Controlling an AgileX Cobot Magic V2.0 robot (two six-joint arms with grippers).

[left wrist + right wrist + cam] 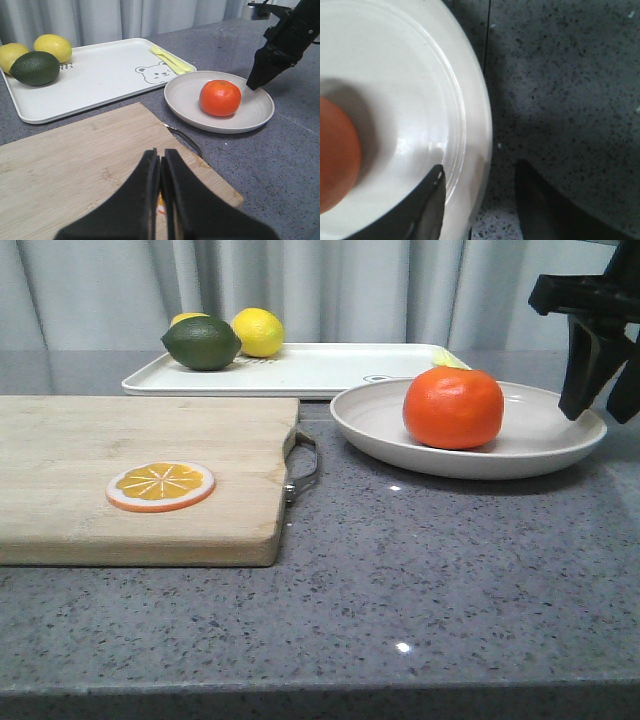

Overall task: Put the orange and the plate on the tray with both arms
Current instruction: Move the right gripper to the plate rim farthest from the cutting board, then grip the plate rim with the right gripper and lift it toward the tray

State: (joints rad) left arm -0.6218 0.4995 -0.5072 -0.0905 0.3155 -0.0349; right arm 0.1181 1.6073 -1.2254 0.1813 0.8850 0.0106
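Note:
The orange (pixel 453 407) sits in the off-white plate (pixel 370 415) on the grey counter, just in front of the tray (pixel 320 370). My right gripper (pixel 600 405) is open and straddles the plate's right rim, one finger inside the plate and one outside, as the right wrist view (pixel 480 187) shows. The orange (pixel 335 155) is apart from these fingers. My left gripper (pixel 160 152) is shut and empty above the wooden cutting board; it is out of the front view. The left wrist view also shows the orange (pixel 220 98), the plate (pixel 255 107), the tray (pixel 100 80) and my right gripper (pixel 255 82).
A wooden cutting board (pixel 100 470) with a metal handle lies at the left and carries an orange slice (pixel 160 486). The tray's far left end holds a lime (pixel 202 343) and two lemons (pixel 258 332); a yellow fork (pixel 170 57) lies at its right. A curtain hangs behind.

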